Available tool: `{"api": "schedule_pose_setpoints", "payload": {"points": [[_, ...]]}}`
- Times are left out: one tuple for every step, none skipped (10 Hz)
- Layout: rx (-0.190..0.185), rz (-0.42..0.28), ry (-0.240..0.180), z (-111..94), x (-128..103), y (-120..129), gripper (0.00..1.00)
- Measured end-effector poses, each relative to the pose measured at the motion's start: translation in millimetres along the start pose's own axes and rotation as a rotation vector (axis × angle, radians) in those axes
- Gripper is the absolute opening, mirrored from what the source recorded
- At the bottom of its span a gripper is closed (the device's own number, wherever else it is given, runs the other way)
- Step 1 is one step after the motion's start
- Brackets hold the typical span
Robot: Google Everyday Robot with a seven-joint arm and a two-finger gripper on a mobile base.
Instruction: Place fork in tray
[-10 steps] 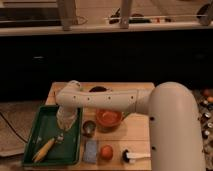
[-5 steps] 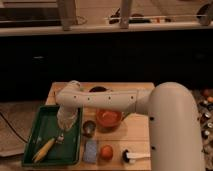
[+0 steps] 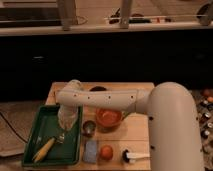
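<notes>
— Camera view: where is the gripper (image 3: 67, 125)?

— At the end of the white arm (image 3: 107, 99), which reaches from the robot's bulky white body on the right across the pale wooden table (image 3: 140, 137), bends, and drops straight down. The gripper hangs low over the large dark green rectangular plastic tray (image 3: 36, 124), above the right half of its floor.

— Is it gripping anything?

— I cannot tell. Its lower end is a pale blur against the tray, and whether it is wide, narrow or clamped on something does not show.

— And the small slim fork (image 3: 60, 137) with pale tines?

— Inside the tray, directly under the gripper. Only a short pale glint is visible, just beside the upper end of the yellow corn cob (image 3: 44, 148), which lies slantwise on the tray floor near the front rim. Whether the fork rests on the floor or touches the gripper is unclear.

— What lies outside the tray?

— An orange round bowl (image 3: 109, 118) sits partly under the arm. A small metallic cup (image 3: 89, 128) stands between the bowl and the tray's right rim. Nearer the front edge are a grey-blue rectangular block (image 3: 91, 150), a round orange fruit (image 3: 106, 152) just beside it, and a white-handled, black-headed brush (image 3: 131, 156) to their right. A dark round object (image 3: 97, 89) shows behind the arm.
</notes>
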Motion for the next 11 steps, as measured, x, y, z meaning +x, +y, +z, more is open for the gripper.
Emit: {"api": "schedule_pose_setpoints", "payload": {"points": [[0.000, -0.001, -0.001, 0.5, 1.0, 0.4, 0.80], [0.001, -0.003, -0.002, 0.6, 1.3, 0.2, 0.80], [0.001, -0.005, -0.001, 0.4, 1.7, -0.1, 0.80], [0.003, -0.006, 0.000, 0.0, 1.9, 0.0, 0.80], [0.009, -0.009, 0.003, -2.4, 1.8, -1.0, 0.80], [0.017, -0.015, 0.005, -5.1, 0.7, -2.9, 0.80], [0.022, -0.019, 0.009, -9.3, 0.2, -3.7, 0.80], [0.027, -0.021, 0.011, -13.3, -0.2, -4.9, 0.80], [0.030, -0.023, 0.013, -16.4, -1.1, -6.3, 0.80], [0.034, -0.026, 0.015, -20.6, -2.7, -8.4, 0.80], [0.040, -0.026, 0.018, -25.7, -3.0, -9.1, 0.80]]}}
